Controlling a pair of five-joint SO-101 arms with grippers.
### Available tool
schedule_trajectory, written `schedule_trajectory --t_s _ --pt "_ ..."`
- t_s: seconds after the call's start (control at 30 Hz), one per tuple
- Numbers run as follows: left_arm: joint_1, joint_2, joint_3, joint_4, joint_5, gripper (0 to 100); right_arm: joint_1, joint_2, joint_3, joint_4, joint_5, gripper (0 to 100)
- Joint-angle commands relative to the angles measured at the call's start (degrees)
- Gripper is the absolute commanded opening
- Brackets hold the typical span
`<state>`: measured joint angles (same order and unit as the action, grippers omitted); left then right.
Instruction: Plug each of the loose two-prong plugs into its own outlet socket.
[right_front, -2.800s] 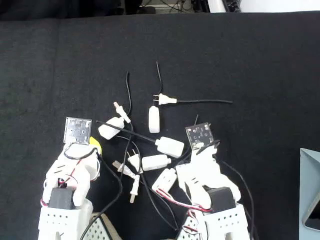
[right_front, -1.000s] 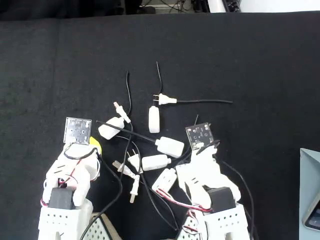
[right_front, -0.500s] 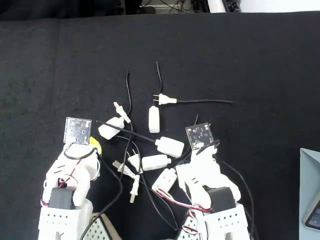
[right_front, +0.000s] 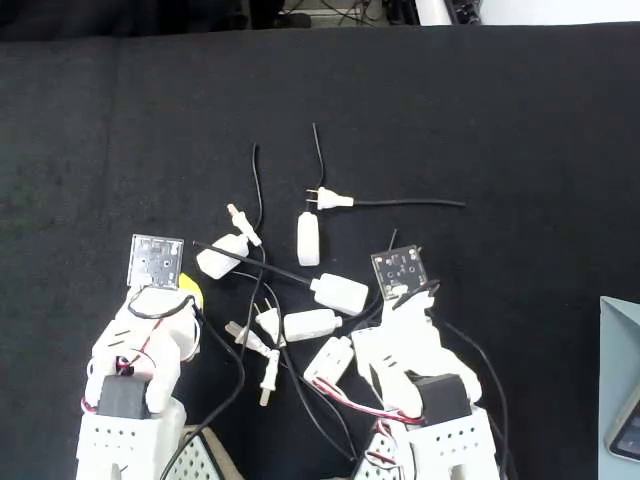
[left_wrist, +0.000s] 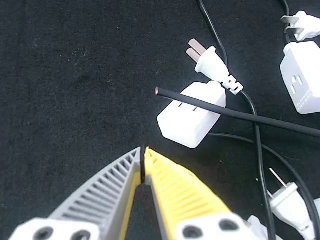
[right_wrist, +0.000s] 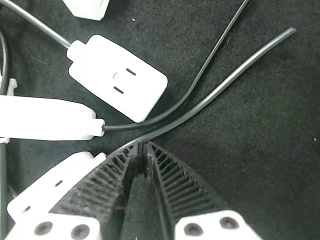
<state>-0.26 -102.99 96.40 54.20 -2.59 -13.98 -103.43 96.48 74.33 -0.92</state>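
worktop (right_front: 520, 130): black cloth. the kit is bunched at the near middle, well apart from the far edge and both side edges. grey box (right_front: 620, 380) at the right edge, apart from the bunch.

left arm (right_front: 140, 350) and right arm (right_front: 410, 360): both low at the near edge, flanking the bunch and pointing in toward it.

five white sockets, e.g. one (right_front: 340, 293) in the middle of the bunch. loose plugs lie among them, black cords crossing. farthest plug (right_front: 335, 200) is unplugged.

left fingers (left_wrist: 165, 175): pressed together, holding nothing, tips near a socket (left_wrist: 192, 115) with a plug (left_wrist: 210, 62) touching it.

right fingers (right_wrist: 170, 175): pressed together, tips right beside a cord (right_wrist: 225, 82), near a socket (right_wrist: 117, 77).
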Motion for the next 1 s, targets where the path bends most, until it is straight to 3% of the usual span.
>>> schedule_trajectory --t_s 0.0,0.13,0.27,0.5,0.63,0.87,0.97 --pt "0.0 -0.5 1.0 0.7 -0.1 3 0.7 -4.9 -2.0 -0.6 0.4 1.5" --pt "-0.7 -0.7 0.7 6.4 -0.2 3 1.2 -4.9 -5.8 -3.3 5.9 1.5" --pt "-0.7 -0.7 0.7 6.7 -0.2 3 2.1 -4.8 -12.1 -5.6 14.2 1.5" --pt "-0.7 -0.7 0.7 6.7 -0.3 3 2.0 -4.3 -22.4 -5.3 14.9 1.5" --pt "-1.0 -0.7 -0.5 7.1 -0.3 3 1.9 1.5 -25.5 -5.7 14.5 8.6" --pt "-16.2 -0.7 -1.7 6.6 0.1 3 2.0 27.1 -38.6 -8.2 14.2 8.6" --pt "-20.5 -0.7 -1.4 5.6 0.2 3 1.9 40.0 -46.3 -8.2 9.4 8.8"
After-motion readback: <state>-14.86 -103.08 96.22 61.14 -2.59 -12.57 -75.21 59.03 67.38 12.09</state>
